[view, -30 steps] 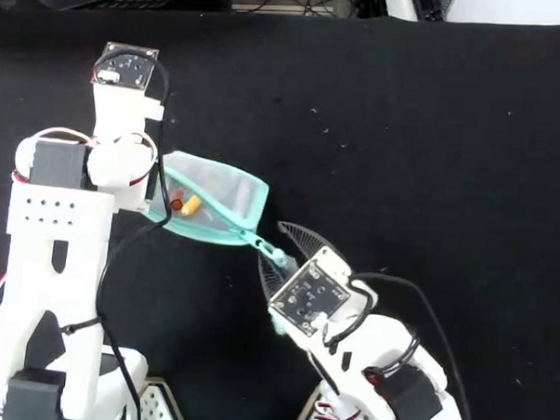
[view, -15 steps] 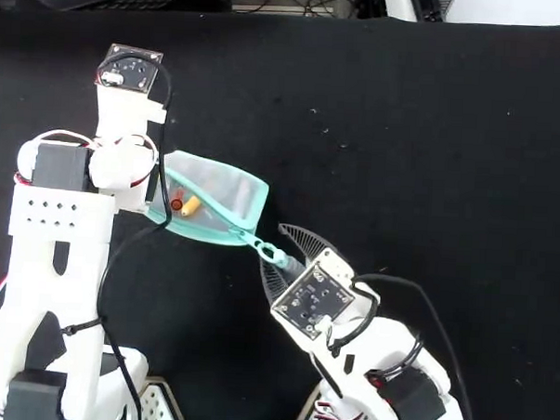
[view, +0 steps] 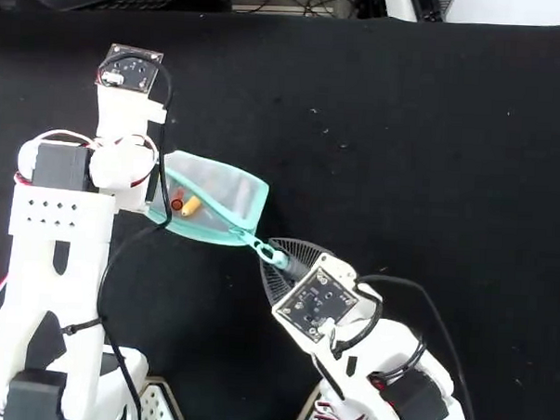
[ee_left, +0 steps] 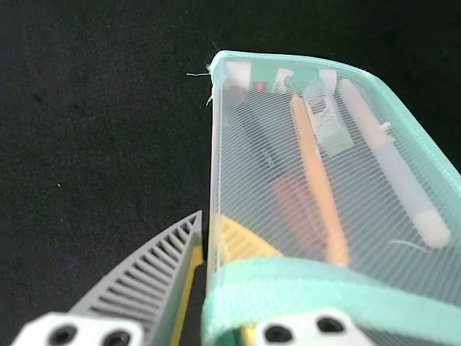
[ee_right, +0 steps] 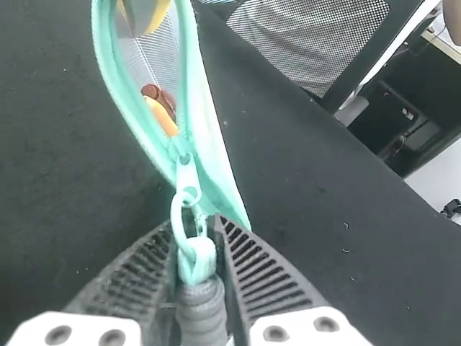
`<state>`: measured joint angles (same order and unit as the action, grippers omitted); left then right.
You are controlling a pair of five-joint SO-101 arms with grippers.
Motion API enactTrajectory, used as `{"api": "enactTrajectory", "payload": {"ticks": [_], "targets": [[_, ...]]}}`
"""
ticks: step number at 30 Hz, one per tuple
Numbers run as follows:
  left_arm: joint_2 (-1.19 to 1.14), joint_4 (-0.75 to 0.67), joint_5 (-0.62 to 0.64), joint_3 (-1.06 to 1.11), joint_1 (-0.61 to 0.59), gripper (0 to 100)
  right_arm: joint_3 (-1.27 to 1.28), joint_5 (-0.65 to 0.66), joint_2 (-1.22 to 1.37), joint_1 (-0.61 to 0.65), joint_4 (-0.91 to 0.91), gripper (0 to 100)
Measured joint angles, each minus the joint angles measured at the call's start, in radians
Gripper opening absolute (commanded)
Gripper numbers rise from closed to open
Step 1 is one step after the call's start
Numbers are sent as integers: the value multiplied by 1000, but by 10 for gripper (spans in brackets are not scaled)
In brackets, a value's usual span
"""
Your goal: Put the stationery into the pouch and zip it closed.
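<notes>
The pouch [view: 211, 200] is held above the black worktop [view: 404, 132] between the arms, pens [ee_left: 317, 187] inside. Left end effector [ee_left: 205, 238] is pinching one end, and right end effector [ee_right: 194, 225] is clamped on the zipper pull [ee_right: 186, 202].

Left claw [ee_left: 207, 238] and right claw [ee_right: 196, 234] block both ends of the pouch [view: 220, 191]; tabletop [view: 432, 133] beyond lies open.

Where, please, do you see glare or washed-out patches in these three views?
High view: the left arm stands out clearly against the black table. Left wrist view: the pouch is evenly lit. Right wrist view: no glare on the zip pull.
</notes>
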<state>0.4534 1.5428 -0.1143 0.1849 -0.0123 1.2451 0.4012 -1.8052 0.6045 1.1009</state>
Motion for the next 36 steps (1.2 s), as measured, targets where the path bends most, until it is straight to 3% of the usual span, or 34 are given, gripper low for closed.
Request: {"api": "enactTrajectory", "payload": {"ticks": [6,12,16,21,27,36], "targets": [[0,-71,0,0,0,30,21,95,0,0,-155,13],[-3,-192,6,5,8,30,38,117,32,-103,-347,13],[-6,-296,8,8,9,30,-40,117,238,-124,-453,13],[-6,-345,55,20,8,30,-316,117,600,-126,-473,12],[-6,-334,66,37,0,30,-566,117,885,-129,-448,12],[132,-124,66,-83,-141,32,-637,117,908,-83,-434,12]]}}
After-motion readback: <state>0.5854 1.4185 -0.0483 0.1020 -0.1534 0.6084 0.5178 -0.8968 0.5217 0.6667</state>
